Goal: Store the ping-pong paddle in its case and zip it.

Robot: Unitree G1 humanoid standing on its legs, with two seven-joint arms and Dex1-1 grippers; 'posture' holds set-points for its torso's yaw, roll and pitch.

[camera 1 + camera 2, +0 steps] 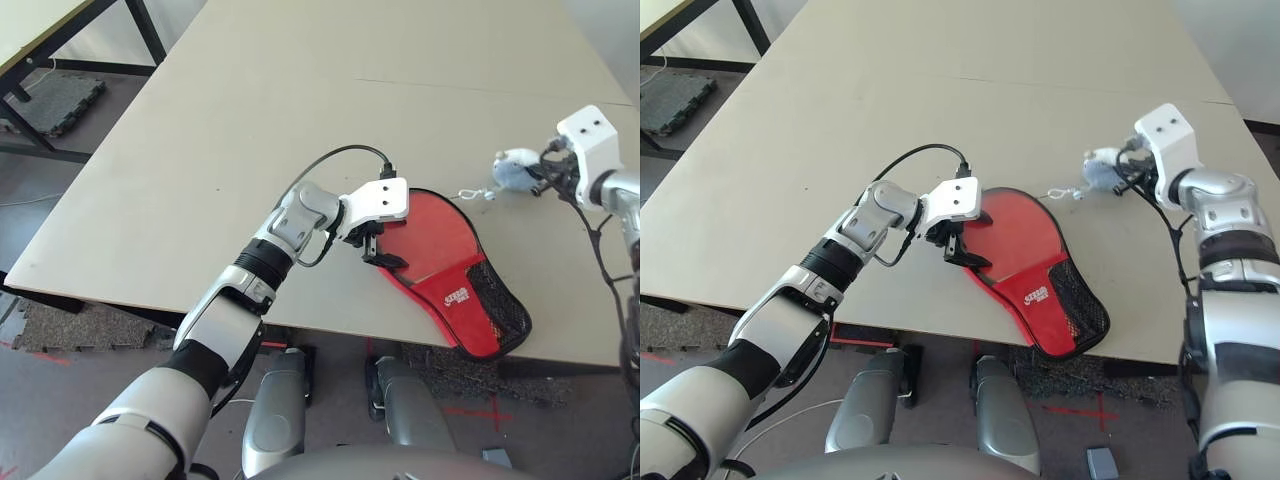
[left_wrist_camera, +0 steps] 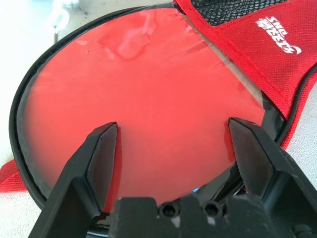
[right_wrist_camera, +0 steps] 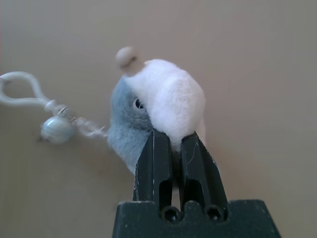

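Right now the ping-pong paddle (image 2: 143, 99) lies inside the case (image 1: 470, 300), its red face showing through the clear plastic window, at the lower right of the head view near the table's (image 1: 250, 130) front edge. The case's narrow end with the white logo and black mesh points toward the lower right corner and reaches the table edge. The left gripper (image 1: 372, 250) hangs at the case's left rim, its black fingers (image 2: 99, 158) spread wide over the red blade. At the right edge of the frame, the right gripper (image 1: 1122, 180) has its fingers pressed together, pinching a small grey-and-white plush toy (image 3: 153, 114) with a white cord and bead, held well apart from the case.
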